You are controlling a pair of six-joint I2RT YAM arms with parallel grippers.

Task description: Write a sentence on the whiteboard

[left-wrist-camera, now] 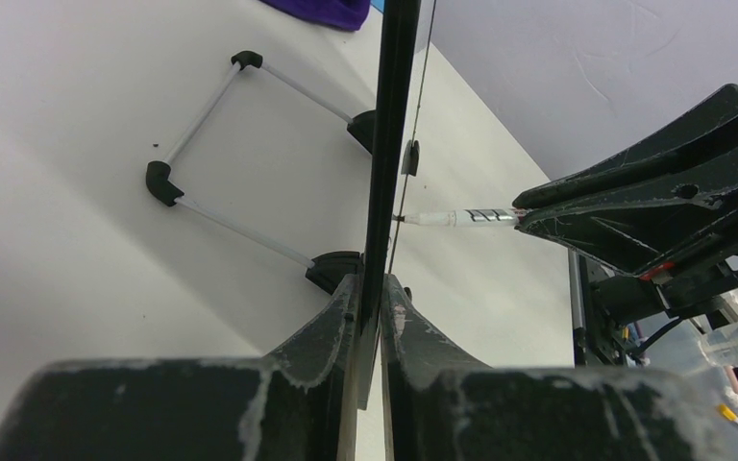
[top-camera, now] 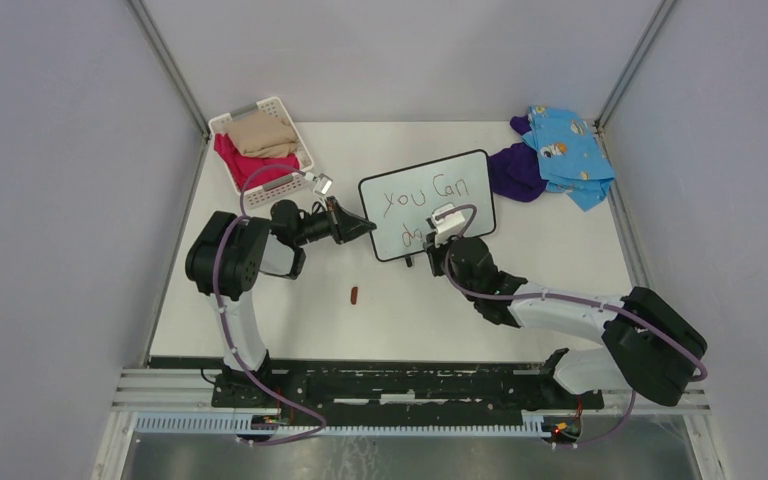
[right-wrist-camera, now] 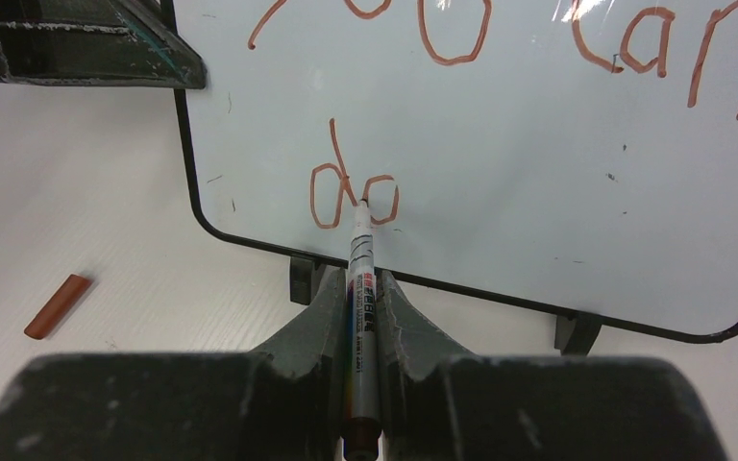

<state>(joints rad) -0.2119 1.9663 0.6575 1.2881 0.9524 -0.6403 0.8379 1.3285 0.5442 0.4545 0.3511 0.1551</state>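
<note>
Your right gripper (right-wrist-camera: 363,284), clamped on the marker (right-wrist-camera: 359,245), has its tip at the "do" of the sentence (right-wrist-camera: 351,187) low on the whiteboard (right-wrist-camera: 557,173), standing mid-table with the left gripper (left-wrist-camera: 370,293) pinching its left edge; press lightly and work rightward, since its feet (right-wrist-camera: 303,279) may slide on the smooth white table (top-camera: 410,320).

Whiteboard (top-camera: 420,215): white, rounded corners, thin black frame, small black feet. It stands propped on its feet mid-table (top-camera: 520,280), face toward the arms, leaning back, slightly skewed in the top view. Sentence (top-camera: 425,195): thin handwritten strokes, reddish-brown up close, in two lines. "you can" runs along the top, "do" below at lower left.
</note>
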